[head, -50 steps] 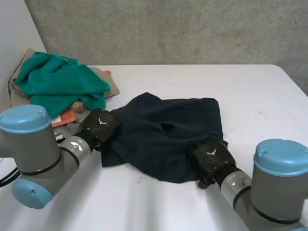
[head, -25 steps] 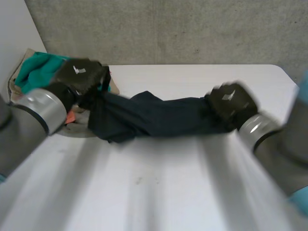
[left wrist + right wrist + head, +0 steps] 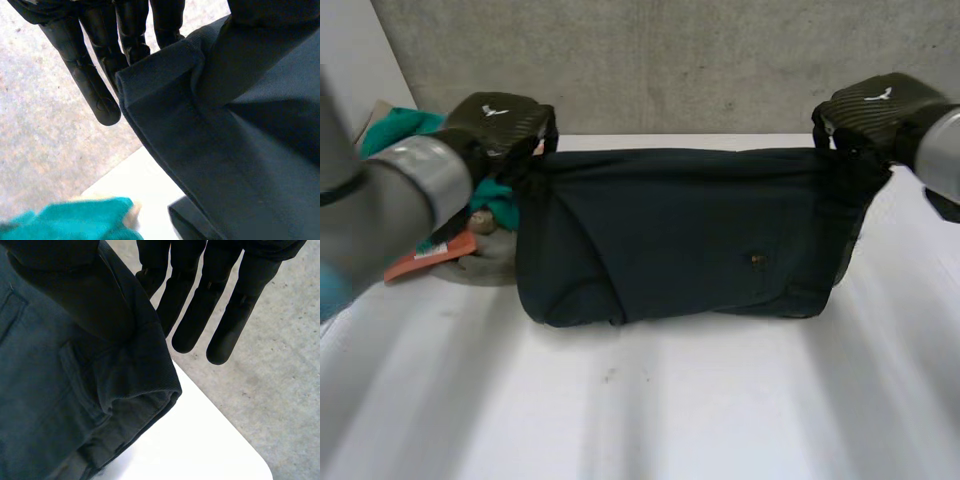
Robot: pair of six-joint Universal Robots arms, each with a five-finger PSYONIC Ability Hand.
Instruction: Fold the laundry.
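Note:
A dark navy garment (image 3: pixel 680 235), shorts by the look of it, hangs spread out between my two hands above the white table (image 3: pixel 650 410). My left hand (image 3: pixel 500 118) pinches its upper left corner and my right hand (image 3: pixel 875 105) its upper right corner. Its lower edge hangs down close to the tabletop. In the left wrist view the hemmed corner (image 3: pixel 165 70) is clamped between the thumb and the straight fingers (image 3: pixel 92 87). The right wrist view shows the same pinch, with the thick band (image 3: pixel 130 365) under the thumb and straight fingers (image 3: pixel 227 315) behind.
A teal cloth (image 3: pixel 395 130) lies in a pile at the table's far left, over a tan cloth and an orange-tagged item (image 3: pixel 430 258); the teal cloth (image 3: pixel 75 220) also lies below my left hand. A concrete wall (image 3: pixel 670 60) stands behind the table.
Both hands have risen from the table and moved apart, lifting the crumpled garment and stretching it flat between them. The right hand has closed on its corner.

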